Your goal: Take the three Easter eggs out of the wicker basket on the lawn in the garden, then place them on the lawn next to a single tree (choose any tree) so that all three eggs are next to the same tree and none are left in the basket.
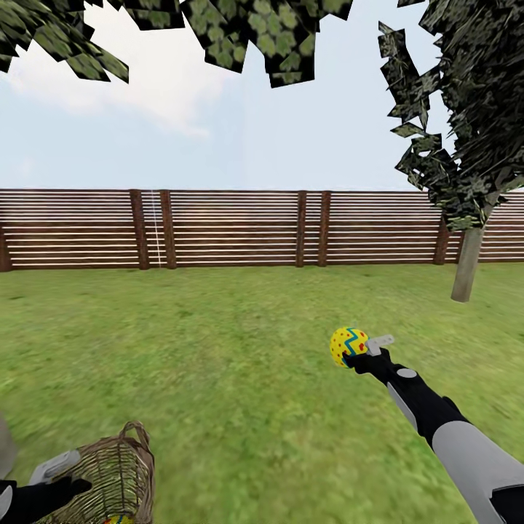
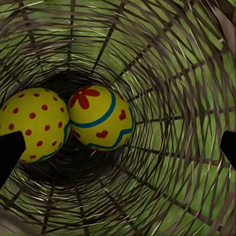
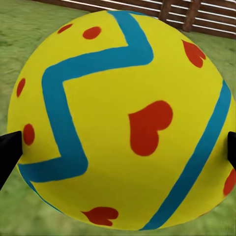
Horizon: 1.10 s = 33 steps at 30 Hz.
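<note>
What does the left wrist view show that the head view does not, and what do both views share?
The left wrist view looks into the wicker basket and shows two Easter eggs lying side by side at its bottom. The head view shows the right gripper holding a third egg above the lawn, with the tree and the fence behind. Both show the basket and green grass.

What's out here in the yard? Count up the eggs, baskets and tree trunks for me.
Easter eggs: 3, one held in the right gripper as egg, two in the basket
Wicker basket: 1
Tree trunks: 2
Total: 6
</note>
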Available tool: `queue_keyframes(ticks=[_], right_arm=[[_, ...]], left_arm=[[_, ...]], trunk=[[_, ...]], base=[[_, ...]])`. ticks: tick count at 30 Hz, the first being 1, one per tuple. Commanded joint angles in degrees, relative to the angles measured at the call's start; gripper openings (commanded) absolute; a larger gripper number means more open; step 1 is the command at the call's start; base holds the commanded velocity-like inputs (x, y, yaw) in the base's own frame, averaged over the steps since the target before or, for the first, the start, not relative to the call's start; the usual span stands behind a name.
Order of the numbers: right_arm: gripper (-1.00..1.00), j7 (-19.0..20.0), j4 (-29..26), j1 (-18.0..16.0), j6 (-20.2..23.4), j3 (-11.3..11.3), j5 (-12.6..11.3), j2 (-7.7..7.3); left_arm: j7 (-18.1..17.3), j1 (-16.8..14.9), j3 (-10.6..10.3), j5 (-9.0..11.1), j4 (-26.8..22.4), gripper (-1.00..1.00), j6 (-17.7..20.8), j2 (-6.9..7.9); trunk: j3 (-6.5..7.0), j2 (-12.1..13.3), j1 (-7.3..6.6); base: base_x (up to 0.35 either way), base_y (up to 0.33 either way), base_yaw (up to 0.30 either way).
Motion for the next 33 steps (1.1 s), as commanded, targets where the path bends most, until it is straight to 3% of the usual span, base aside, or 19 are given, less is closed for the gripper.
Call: queue_keyframes(ticks=[1,21,33], right_arm=[[-1.00,0.03,-0.08,-0.04,0.24,0.25,-0.62,-0.07],[-1.00,-0.33,0.10,-0.04,0.31,0.30,-0.57,-0.03],[-1.00,-0.33,0.07,-0.04,0.26,0.30,-0.57,0.02]], left_arm=[[-0.11,-0.03,0.28,0.15,-0.04,1.00,0.44,-0.04],[-0.11,-0.03,0.19,0.15,-0.21,1.00,0.44,-0.83],[-0.11,-0.03,0.22,0.15,-0.29,1.00,0.44,-0.85]], trunk=[[-0.25,-0.45,0.22],[-3.84,-8.47,4.61],[-6.50,-8.63,4.92]], base=[[0.000,0.000,0.000],[0.000,0.000,0.053],[0.000,0.000,0.000]])
